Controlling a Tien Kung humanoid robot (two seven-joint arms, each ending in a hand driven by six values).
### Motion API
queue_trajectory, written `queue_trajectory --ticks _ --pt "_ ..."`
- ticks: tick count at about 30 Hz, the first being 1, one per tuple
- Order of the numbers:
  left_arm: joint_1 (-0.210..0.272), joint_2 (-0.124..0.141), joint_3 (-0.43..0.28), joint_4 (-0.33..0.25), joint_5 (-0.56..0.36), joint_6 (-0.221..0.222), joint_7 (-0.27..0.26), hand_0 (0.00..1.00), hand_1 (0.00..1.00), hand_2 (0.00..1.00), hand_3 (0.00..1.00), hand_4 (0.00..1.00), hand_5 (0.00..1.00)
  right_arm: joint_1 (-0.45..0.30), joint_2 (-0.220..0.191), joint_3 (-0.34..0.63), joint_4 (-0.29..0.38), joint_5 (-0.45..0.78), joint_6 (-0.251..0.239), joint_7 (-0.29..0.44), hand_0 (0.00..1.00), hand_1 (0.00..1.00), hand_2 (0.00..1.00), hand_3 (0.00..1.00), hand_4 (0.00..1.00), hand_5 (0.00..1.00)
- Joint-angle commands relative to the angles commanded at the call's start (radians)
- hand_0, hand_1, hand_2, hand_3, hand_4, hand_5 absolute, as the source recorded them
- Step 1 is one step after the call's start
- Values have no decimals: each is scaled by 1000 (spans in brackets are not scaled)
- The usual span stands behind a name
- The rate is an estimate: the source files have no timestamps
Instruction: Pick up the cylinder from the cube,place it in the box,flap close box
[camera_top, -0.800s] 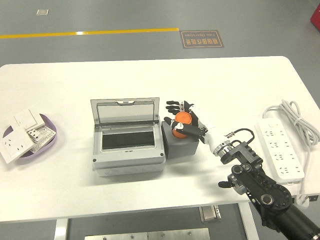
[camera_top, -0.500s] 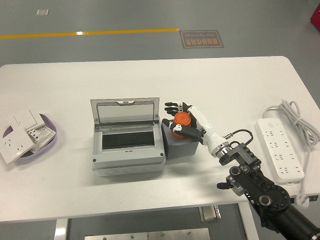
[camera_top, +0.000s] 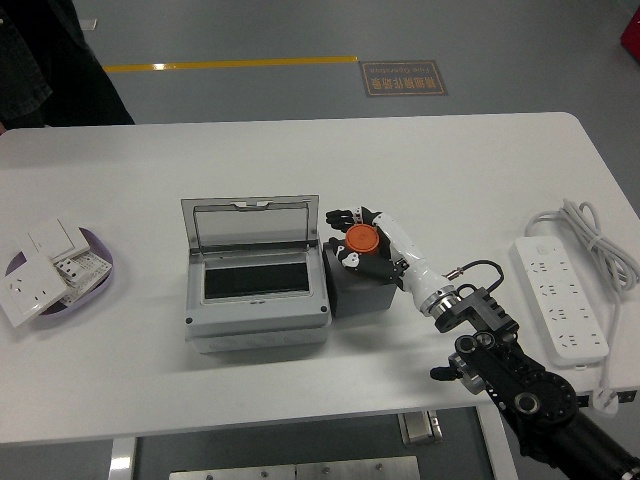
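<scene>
White bench (camera_top: 300, 160) seen from above. Right robot hand (camera_top: 372, 243) reaching in from lower right, fingers (camera_top: 345, 215) curled around orange cylinder (camera_top: 361, 237), gripping it directly above dark cube (camera_top: 362, 288); whether cylinder touches cube cannot be told. Grey box (camera_top: 258, 290) just left of cube and touching it, lid (camera_top: 250, 224) raised upright at the far side, interior open. Purple dish (camera_top: 95, 282) with white wall switches (camera_top: 40, 262) near left edge. White power strip (camera_top: 560, 292) with coiled cable (camera_top: 598, 235) near right edge. Dark-clothed person (camera_top: 45, 60) standing at far left corner.
</scene>
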Motion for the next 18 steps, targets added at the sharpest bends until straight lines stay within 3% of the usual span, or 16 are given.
queue_trajectory --ticks 6,7,12,13,18 --pt "-1 1 -1 0 1 1 -1 635 678 680 739 819 318 -1 0 -5 0 3 -5 -2 783 698 651 656 171 16" --pt "-1 1 -1 0 1 1 -1 636 678 680 739 819 318 -2 0 -5 1 3 -7 -3 780 685 614 635 111 2" --pt "-1 1 -3 0 2 1 -1 636 678 680 739 819 318 -3 0 -6 7 6 -13 -7 780 685 614 635 111 2" --pt "-1 1 -4 0 2 1 -1 636 678 680 739 819 318 -3 0 -6 9 7 -15 -6 775 668 585 581 20 2" --pt "-1 -1 -6 0 4 1 -2 636 678 680 739 819 318 -5 1 1 21 11 -21 -3 775 668 585 581 20 2"
